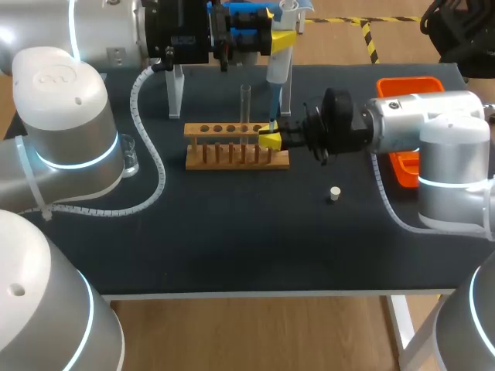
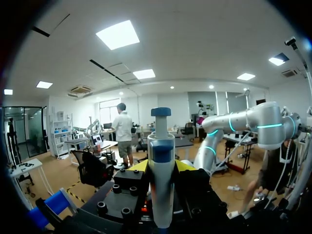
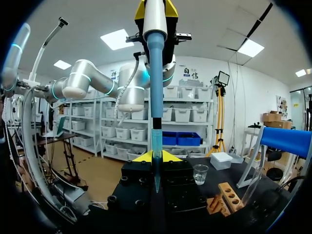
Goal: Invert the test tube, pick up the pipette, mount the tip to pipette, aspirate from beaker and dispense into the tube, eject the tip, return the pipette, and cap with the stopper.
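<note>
The head view alone shows the small white stopper [image 1: 334,193], lying on the dark bench [image 1: 232,239] right of centre, and the orange plastic tray [image 1: 410,83] at the right edge. Only the left wrist view shows the blue plunger cap [image 2: 161,112].

Count: one grey-and-blue pipette [image 1: 278,69], one translucent pipette tip [image 3: 156,141], one clear glass test tube [image 1: 245,104], one small clear glass beaker [image 1: 128,154] near the left edge, one stopper, one wooden tube rack [image 1: 232,158].

The left gripper [image 1: 280,42] clamps the pipette body upright above the rack's right end. The right gripper [image 1: 269,137] is closed on the tip directly below the pipette shaft. The test tube stands upright in the rack, just beside the right gripper.
</note>
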Robot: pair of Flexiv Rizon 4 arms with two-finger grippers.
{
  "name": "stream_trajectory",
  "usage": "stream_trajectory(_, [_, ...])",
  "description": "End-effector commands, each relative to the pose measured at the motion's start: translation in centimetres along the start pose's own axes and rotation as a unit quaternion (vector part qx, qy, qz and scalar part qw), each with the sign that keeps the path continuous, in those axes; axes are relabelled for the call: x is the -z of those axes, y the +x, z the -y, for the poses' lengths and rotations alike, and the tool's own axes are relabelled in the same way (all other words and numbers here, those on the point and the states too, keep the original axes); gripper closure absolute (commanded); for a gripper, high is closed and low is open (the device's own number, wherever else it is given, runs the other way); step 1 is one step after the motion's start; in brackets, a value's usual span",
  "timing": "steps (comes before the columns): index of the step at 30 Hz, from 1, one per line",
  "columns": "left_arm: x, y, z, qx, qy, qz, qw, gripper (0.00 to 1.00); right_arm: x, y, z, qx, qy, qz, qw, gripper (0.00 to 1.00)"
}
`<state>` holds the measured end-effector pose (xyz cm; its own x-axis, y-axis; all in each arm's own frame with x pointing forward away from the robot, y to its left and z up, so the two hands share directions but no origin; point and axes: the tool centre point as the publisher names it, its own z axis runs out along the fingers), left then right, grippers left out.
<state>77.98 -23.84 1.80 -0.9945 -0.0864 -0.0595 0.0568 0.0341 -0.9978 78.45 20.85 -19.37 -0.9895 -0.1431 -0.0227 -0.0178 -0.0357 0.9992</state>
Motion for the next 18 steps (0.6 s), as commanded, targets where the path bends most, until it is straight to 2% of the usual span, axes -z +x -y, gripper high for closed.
stream_trajectory(1, [0.15,-0.04,-0.03,0.000,-0.001,-0.002,1.000,1.00,-0.02,-0.16,-0.03,-0.001,0.000,-0.001,1.000,1.00])
stream_trajectory(18, [0.15,-0.04,-0.03,0.000,-0.001,-0.002,1.000,1.00,-0.20,-0.29,-0.45,0.004,-0.005,0.003,1.000,1.00])
